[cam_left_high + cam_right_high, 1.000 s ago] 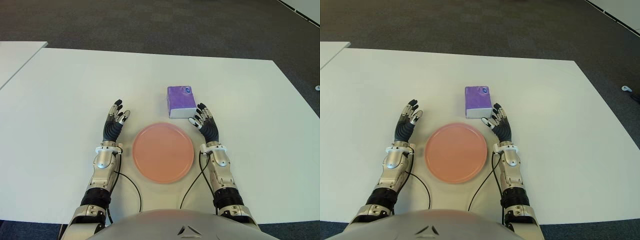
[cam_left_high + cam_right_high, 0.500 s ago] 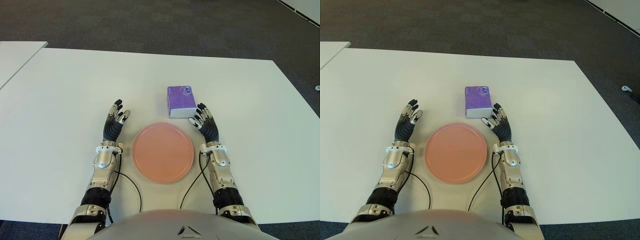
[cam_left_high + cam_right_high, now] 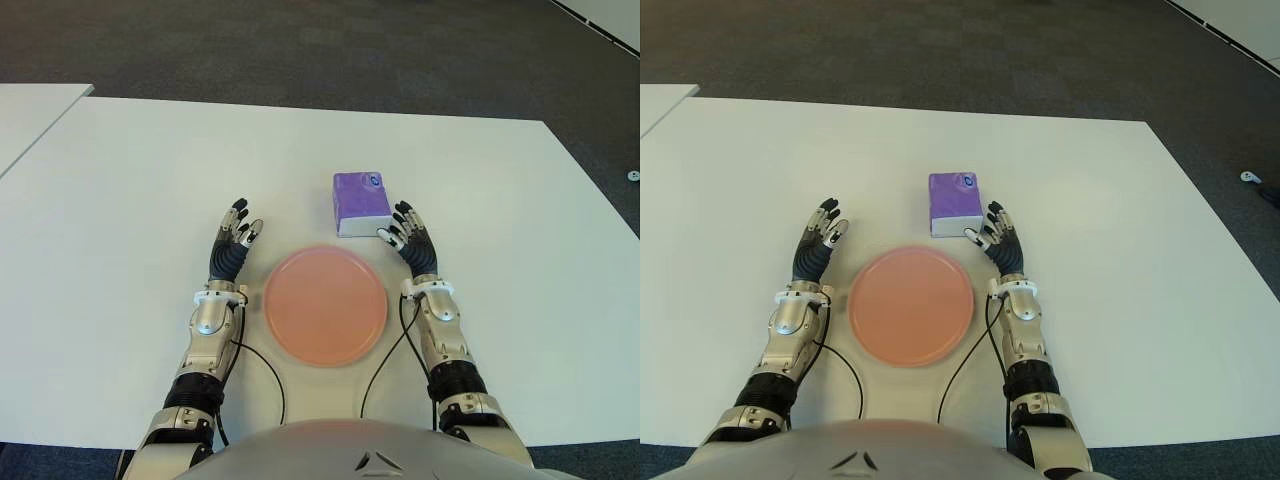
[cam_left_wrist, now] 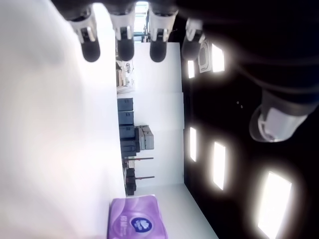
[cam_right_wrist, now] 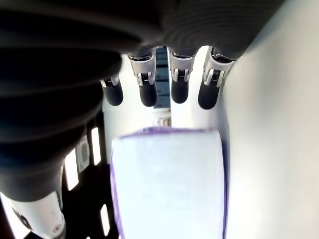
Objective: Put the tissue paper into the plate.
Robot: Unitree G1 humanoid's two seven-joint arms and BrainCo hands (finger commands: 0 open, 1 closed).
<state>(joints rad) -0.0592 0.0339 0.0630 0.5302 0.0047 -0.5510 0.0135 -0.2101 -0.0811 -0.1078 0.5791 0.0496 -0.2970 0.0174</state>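
Tissue paper [image 3: 362, 203], a purple pack with a white near face, was seen lying flat on the white worktop [image 3: 120, 180], just beyond the far right edge of the pink plate [image 3: 325, 305] and apart from it. The plate was noted near the robot's body, between the two forearms, with nothing on it. The right hand [image 3: 413, 250] was placed just right of the pack's near corner, its fingers [image 5: 146, 89] extended and spread toward the pack; in the right wrist view the pack's white face filled the space just ahead of the fingertips, and nothing was gripped. Contact between fingertips and pack could not be settled. The left hand [image 3: 231, 250] was recorded just left of the plate, fingers straight and loosely spread, holding nothing. Dark carpeted floor [image 3: 300, 50] was visible beyond the worktop's far edge.
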